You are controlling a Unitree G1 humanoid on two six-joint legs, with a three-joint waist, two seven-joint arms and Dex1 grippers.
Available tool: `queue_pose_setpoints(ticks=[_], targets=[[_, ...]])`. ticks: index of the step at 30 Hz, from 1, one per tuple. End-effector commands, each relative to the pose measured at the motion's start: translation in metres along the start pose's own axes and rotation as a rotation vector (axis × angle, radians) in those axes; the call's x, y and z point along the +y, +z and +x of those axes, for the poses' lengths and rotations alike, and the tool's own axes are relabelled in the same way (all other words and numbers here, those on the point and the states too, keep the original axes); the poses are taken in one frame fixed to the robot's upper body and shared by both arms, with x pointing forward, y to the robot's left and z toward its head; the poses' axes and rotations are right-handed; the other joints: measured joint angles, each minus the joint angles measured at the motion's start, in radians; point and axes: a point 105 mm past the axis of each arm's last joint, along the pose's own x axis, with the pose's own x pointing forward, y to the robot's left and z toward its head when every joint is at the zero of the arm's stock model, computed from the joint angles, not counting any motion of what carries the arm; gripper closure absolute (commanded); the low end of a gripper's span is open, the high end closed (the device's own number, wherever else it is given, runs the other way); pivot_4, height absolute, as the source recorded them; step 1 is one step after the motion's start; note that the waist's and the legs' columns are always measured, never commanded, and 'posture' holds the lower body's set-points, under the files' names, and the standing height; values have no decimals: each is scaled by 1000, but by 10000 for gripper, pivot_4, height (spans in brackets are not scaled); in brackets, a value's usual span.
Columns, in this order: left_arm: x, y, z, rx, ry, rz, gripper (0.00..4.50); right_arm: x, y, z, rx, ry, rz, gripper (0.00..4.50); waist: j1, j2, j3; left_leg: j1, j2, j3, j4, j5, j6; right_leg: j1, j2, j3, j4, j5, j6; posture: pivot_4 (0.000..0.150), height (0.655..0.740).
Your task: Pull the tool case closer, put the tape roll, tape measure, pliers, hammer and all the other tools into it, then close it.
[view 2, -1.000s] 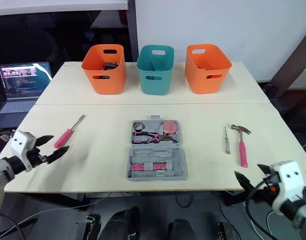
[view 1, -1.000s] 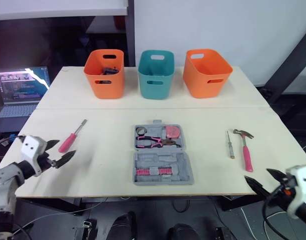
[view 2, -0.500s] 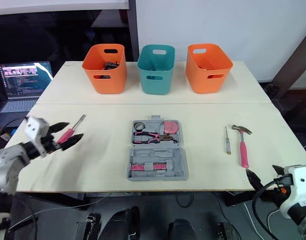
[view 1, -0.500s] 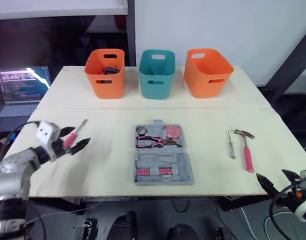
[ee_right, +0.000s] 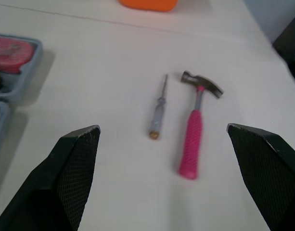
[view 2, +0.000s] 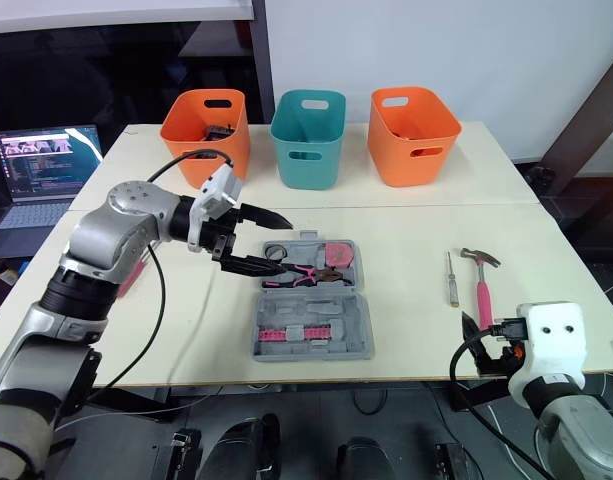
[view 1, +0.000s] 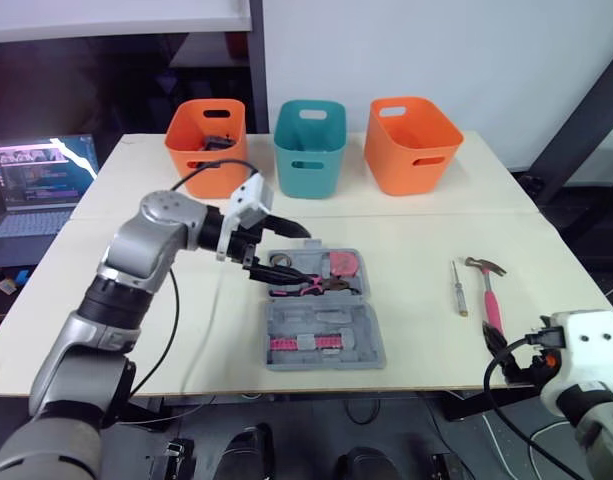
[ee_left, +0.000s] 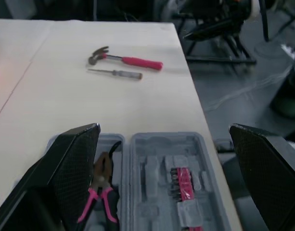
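Note:
The grey tool case (view 1: 324, 335) lies open at the table's middle. In its far half lie pink-handled pliers (view 1: 308, 285), a pink tape measure (view 1: 346, 264) and a tape roll (view 1: 283, 262). My left gripper (view 1: 291, 253) hovers open over the case's far left corner, above the tape roll. To the right lie a pink-handled hammer (view 1: 493, 297) and a small screwdriver (view 1: 461, 288). My right gripper (view 2: 474, 342) is open at the table's front right edge, just short of the hammer. A pink screwdriver handle (view 2: 129, 278) peeks out beside my left forearm.
Two orange baskets (view 1: 208, 145) (view 1: 413, 143) and a teal one (view 1: 310, 148) stand in a row at the back of the table (view 1: 406, 230). A laptop (view 1: 41, 185) sits off the table's left side. A dark post rises at the far right.
My left arm swung from the table's left edge across to the case, still open. My right gripper came up toward the front right edge near the hammer.

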Motion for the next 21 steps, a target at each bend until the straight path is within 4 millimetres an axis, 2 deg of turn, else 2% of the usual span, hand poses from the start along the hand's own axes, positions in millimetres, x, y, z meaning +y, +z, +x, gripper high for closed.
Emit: queue_pose_setpoints(ticks=[1, 3, 10, 14, 17, 21], targets=[[-3, 12, 2, 28, -15, 69, 16, -2, 9, 0, -26, -16, 9, 269, 1, 0, 0, 0, 0, 0, 0, 0, 0, 0, 0, 0, 0, 0, 0, 1500, 7400], [-5, 12, 0, 31, -4, 77, 16, -13, 9, 8, -4, -84, -34, 269, 1, 0, 0, 0, 0, 0, 0, 0, 0, 0, -1, 0, 0, 0, 0, 1500, 7400], [-17, 0, -9, 40, 88, 17, 16, -44, 11, 61, 106, -164, -127, 269, 0, 1, 0, 0, 0, 0, 1, 0, 1, 0, 0, 1, 0, 0, 0, 1500, 7400], [-20, -3, -9, 35, 161, -2, 16, -31, 12, 92, 138, -37, 16, 269, 3, 1, 1, -1, 0, -1, 0, 0, 1, 0, 0, 1, 0, 0, 0, 1500, 7400], [-24, -5, -11, 36, 199, -17, 16, -28, 15, 110, 132, -11, 89, 269, 3, 1, 1, -1, -1, -1, 1, 0, 1, 0, 0, 0, 0, 0, 0, 1500, 7400], [-30, -9, -13, 46, 241, -39, 16, -26, 8, 134, 175, -13, 151, 269, 1, 1, 1, -1, -1, -1, 1, 0, 1, 0, 0, 0, 1, 0, 0, 1500, 7400]])
